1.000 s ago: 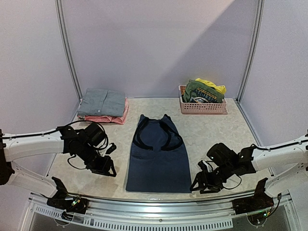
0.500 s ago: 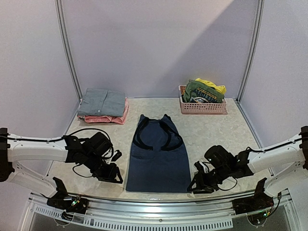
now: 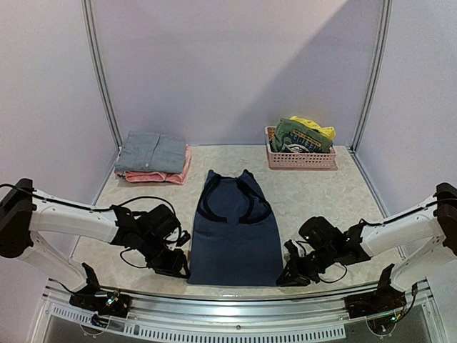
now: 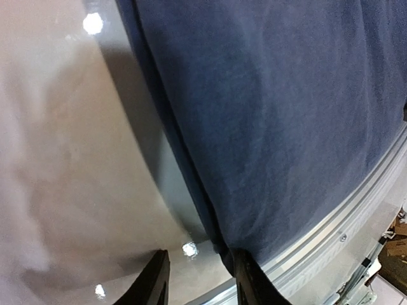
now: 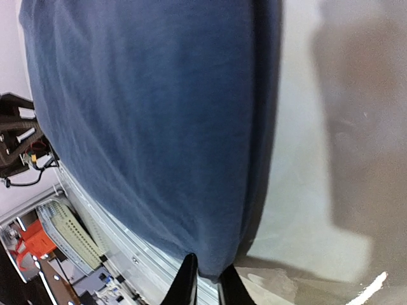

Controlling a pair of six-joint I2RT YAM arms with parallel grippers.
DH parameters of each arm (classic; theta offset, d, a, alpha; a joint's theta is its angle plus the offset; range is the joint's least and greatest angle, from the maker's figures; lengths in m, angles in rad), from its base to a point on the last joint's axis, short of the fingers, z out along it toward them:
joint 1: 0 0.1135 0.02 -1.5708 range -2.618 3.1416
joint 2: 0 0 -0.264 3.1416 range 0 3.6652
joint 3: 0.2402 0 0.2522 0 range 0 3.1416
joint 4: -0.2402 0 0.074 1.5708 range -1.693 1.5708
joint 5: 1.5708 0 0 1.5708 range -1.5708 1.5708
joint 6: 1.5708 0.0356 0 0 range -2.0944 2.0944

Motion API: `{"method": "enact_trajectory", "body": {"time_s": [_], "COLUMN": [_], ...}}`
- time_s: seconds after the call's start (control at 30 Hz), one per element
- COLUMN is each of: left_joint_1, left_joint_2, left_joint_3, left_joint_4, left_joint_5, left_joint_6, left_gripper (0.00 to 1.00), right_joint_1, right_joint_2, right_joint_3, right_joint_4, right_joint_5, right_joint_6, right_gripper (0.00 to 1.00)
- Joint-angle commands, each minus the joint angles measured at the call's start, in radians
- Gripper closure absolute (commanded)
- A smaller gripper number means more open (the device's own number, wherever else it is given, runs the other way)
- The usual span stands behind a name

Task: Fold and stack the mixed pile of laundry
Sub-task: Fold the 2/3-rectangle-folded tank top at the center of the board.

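Note:
The navy sleeveless top (image 3: 235,232) lies flat in the middle of the table, straps away from me. My left gripper (image 3: 178,266) sits at its near left hem corner. In the left wrist view that gripper (image 4: 202,283) is open, with bare table in the gap and the navy cloth (image 4: 273,114) against its right finger (image 4: 251,279). My right gripper (image 3: 285,275) is at the near right hem corner. In the right wrist view that gripper (image 5: 206,283) is shut on the navy hem (image 5: 159,114), cloth pinched between the narrow fingers.
A folded grey shirt (image 3: 151,151) rests on a pink folded piece (image 3: 161,176) at the back left. The pink basket (image 3: 300,158) at the back right holds a green tee (image 3: 303,137) and a yellow piece (image 3: 318,128). The table's metal front rail (image 3: 235,296) runs just in front of both grippers.
Both arms have slid inward and toward the front edge, reaching the navy top's near corners. The right gripper has closed on its corner. The left gripper's opening has barely changed.

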Motion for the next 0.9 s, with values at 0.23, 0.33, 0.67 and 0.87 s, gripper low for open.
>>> {"method": "enact_trajectory", "body": {"time_s": [0.23, 0.33, 0.67, 0.87], "left_joint_1": [-0.078, -0.096, -0.105, -0.108], "left_joint_2": [0.045, 0.042, -0.13, -0.072], "left_joint_3": [0.028, 0.032, 0.036, 0.024], "left_joint_4": [0.044, 0.046, -0.075, -0.006], "left_joint_5": [0.038, 0.029, -0.116, -0.069], "left_joint_6": [0.024, 0.021, -0.011, -0.007], "left_gripper": [0.65, 0.66, 0.61, 0.56], "right_joint_1": [0.009, 0.01, 0.009, 0.008], "right_joint_2": [0.048, 0.046, 0.038, 0.048], "right_joint_3": [0.001, 0.004, 0.006, 0.025], "right_joint_4": [-0.057, -0.065, -0.093, -0.115], "right_joint_5": [0.039, 0.04, 0.039, 0.036], "right_joint_6": [-0.024, -0.026, -0.036, -0.05], "right_gripper": [1.0, 1.0, 1.0, 1.0]}}
